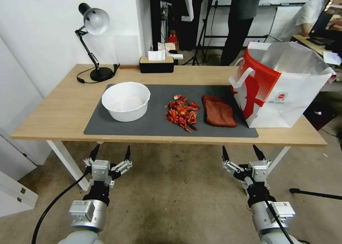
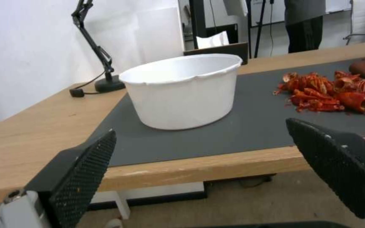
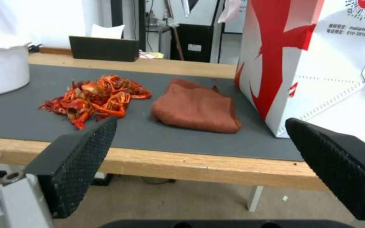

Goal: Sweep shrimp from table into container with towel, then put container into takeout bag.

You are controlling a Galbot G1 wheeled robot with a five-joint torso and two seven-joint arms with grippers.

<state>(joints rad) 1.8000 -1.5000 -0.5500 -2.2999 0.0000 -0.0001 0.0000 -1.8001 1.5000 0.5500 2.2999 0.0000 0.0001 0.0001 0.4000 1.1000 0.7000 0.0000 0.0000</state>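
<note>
Head view: shrimp (image 1: 182, 114) between container (image 1: 125, 100), towel (image 1: 219, 112).

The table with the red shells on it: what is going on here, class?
Nothing is being handled yet. Both the left gripper and the right gripper hang open in front of the table's near edge. On the grey mat, the shrimp lie piled between the empty container and the folded towel. The takeout bag stands open beside the towel.

White wall (image 1: 42, 34) on left, worn brown floor (image 1: 178, 194). Black desk lamp (image 1: 93, 41) and black tissue box (image 1: 156, 64) at tabletop's far edge. Tripod (image 1: 201, 34) and white cabinet (image 1: 14, 194) beyond; second desk (image 1: 310, 41) at far right.
</note>
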